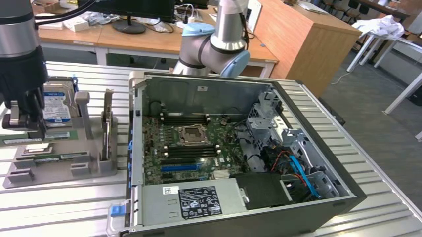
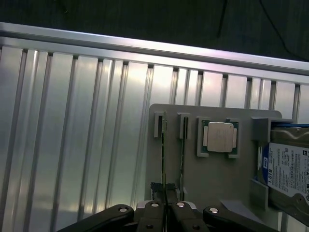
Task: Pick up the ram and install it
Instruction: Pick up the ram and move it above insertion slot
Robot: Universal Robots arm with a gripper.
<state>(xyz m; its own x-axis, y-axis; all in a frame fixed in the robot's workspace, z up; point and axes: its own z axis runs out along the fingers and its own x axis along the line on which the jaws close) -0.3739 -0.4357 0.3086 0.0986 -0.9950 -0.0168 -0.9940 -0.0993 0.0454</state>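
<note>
One ram | on edge, long axis level (parallel to neighbouring stick) | gripper pinching it

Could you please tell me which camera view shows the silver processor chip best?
The wrist view: it looks straight down on the processor chip, square and unobstructed in its pocket on the grey tray. The exterior view shows it as a small pale patch on that tray, seen at a slant.

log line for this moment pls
gripper: shut on ram | ram: on edge in the air above grey holder | pc case: open, beside holder
</note>
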